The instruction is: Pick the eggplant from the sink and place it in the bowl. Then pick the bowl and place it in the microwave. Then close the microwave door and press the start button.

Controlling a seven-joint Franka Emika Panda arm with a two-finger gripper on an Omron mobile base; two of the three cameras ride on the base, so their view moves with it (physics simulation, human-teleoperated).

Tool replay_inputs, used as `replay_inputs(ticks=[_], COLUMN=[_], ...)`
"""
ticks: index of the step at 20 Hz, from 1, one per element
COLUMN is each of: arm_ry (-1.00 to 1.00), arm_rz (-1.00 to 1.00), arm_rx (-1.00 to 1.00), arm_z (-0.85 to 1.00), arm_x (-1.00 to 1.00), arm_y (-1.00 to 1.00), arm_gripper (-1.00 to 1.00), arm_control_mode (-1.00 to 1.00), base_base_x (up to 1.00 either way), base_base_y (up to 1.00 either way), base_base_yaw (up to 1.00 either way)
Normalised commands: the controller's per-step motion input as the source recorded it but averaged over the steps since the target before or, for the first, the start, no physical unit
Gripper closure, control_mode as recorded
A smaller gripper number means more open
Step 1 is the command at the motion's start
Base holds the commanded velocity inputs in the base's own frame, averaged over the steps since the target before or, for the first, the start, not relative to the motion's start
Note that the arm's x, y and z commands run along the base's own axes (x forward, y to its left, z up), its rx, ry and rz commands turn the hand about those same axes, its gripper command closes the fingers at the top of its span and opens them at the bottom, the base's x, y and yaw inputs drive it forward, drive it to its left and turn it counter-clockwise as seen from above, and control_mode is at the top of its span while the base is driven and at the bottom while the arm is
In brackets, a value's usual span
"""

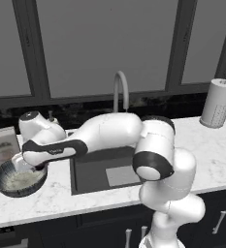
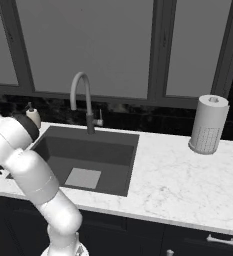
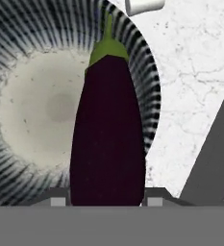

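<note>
Camera arrangement: two base views over the white marble counter (image 1: pixel 216 160), and one hand view.
Left base view looks forward and down from behind the arm's left; right base view from its right. Both share the dark grey rectangular sink (image 2: pixel 90 160), curved grey faucet (image 1: pixel 120 89) and white paper-towel roll (image 2: pixel 208 125). Hand view looks close down into the ribbed blue-grey bowl (image 3: pixel 22 38).

Dark purple eggplant (image 3: pixel 108 134) between the pincer (image 3: pixel 106 199) tips, green stem up, over the bowl (image 3: pixel 31 72)
</note>
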Motion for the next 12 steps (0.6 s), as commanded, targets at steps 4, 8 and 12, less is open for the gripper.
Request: replay_inputs(ticks=[4, 8, 12], arm_ry=[0.00, 0.00, 0.00], arm_rz=[0.00, 0.00, 0.00], arm_rx=[-0.06, -0.04, 0.00], arm_z=[-0.30, -0.01, -0.02], arm_x=[0.08, 0.00, 0.00], arm_y=[0.11, 0.41, 0.14], arm_gripper=[1.00, 1.00, 1.00], arm_control_mode=[-1.00, -1.00, -1.00], base_base_x=[0.00, 0.00, 0.00], base_base_y=[0.00, 0.00, 0.00], base_base_yaw=[0.00, 0.00, 0.00])
